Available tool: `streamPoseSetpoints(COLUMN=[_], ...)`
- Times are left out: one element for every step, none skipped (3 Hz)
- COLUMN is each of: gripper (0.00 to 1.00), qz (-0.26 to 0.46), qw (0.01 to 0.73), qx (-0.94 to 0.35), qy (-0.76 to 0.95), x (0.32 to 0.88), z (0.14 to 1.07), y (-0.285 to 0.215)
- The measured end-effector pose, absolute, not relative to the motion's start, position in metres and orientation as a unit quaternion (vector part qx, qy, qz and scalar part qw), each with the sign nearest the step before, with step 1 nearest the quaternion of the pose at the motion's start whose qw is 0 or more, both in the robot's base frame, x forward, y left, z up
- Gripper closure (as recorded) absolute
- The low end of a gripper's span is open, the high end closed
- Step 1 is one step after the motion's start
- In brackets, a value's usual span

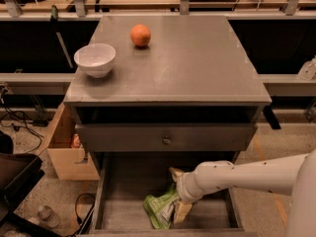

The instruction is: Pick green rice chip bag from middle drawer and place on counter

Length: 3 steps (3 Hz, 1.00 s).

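Observation:
The green rice chip bag (159, 207) lies wrinkled on the flat bottom of the open middle drawer (123, 201), near its front middle. My gripper (177, 193) reaches in from the right on a white arm and is down in the drawer at the bag's right end. Its tan fingers (181, 212) stand apart, one behind the bag's end and one in front of it. I cannot tell if they touch the bag. The counter (197, 63) is the grey top of the cabinet above.
A white bowl (95, 59) and an orange (140, 35) sit on the counter's left and back. A shut drawer front with a round knob (167, 140) is above the open drawer. A cardboard box (66, 149), cables and a bottle (47, 215) are on the floor at left.

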<state>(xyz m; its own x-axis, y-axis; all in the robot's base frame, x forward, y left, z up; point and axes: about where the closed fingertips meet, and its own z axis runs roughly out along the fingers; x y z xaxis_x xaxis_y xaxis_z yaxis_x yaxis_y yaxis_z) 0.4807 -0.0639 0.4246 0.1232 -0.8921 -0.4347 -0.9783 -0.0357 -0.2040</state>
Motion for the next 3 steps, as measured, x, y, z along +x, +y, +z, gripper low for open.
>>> streamPoseSetpoints(gripper=[0.00,0.16,0.39], qz=[0.098,0.102,0.103], qw=[0.228,0.220,0.219], qx=[-0.713,-0.717,-0.718], qy=[0.656,0.653,0.652], x=[0.482,0.476,0.475], z=[0.412,0.393,0.390], y=[-0.060,-0.054,-0.052])
